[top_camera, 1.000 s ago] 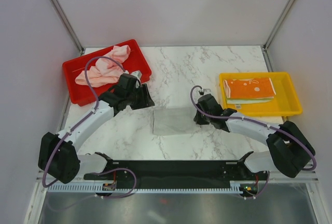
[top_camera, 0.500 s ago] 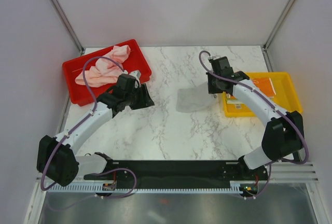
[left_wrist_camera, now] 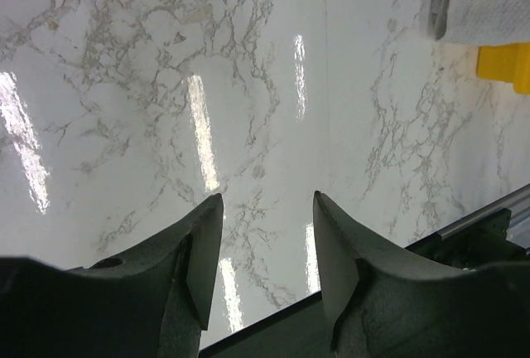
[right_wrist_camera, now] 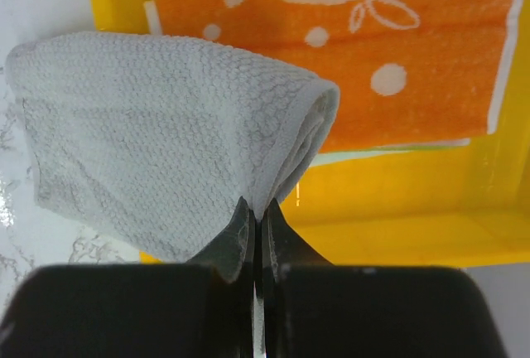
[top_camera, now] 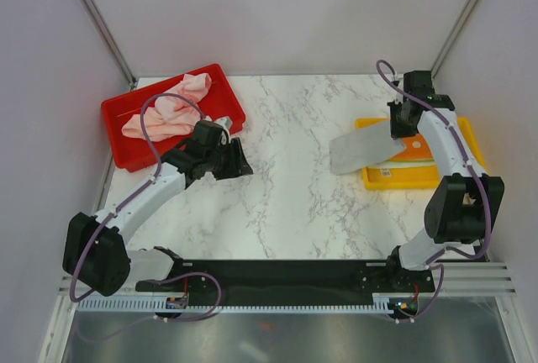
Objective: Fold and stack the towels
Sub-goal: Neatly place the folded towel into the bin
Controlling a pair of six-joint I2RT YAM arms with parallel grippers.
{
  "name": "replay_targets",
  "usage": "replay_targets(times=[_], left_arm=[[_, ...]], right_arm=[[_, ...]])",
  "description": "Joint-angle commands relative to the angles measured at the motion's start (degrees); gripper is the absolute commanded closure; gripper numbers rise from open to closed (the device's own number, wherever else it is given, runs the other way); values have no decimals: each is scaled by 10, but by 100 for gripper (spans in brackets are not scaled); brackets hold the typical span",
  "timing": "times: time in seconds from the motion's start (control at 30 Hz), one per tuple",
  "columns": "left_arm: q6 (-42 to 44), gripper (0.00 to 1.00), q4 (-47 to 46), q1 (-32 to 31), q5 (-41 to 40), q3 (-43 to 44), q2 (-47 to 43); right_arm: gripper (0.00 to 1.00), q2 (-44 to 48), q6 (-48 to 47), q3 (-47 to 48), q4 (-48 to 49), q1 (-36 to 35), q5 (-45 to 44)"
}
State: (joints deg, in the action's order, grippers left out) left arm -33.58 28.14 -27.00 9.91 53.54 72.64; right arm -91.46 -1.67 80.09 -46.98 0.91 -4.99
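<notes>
Grey-white waffle-weave towel [right_wrist_camera: 157, 142] hangs pinched in right gripper [right_wrist_camera: 257, 210].

grey-white towel [right_wrist_camera: 157, 134], orange dotted towel [right_wrist_camera: 406, 60], yellow tray [right_wrist_camera: 397, 205]

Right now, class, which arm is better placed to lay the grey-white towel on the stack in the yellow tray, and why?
Right. The right tool is shut on the grey-white towel, which hangs over the yellow tray by the orange-print towel. The left tool is open and empty over the table.
</notes>
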Motion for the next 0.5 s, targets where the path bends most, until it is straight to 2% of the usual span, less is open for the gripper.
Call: replay_targets(times=[0.0, 0.47], left_arm=[[16, 45, -8, 3, 20, 9, 18], [32, 44, 16, 3, -1, 35, 30]], right_arm=[[100, -13, -53, 52, -26, 29, 2], [100, -63, -90, 144, -38, 110, 13]])
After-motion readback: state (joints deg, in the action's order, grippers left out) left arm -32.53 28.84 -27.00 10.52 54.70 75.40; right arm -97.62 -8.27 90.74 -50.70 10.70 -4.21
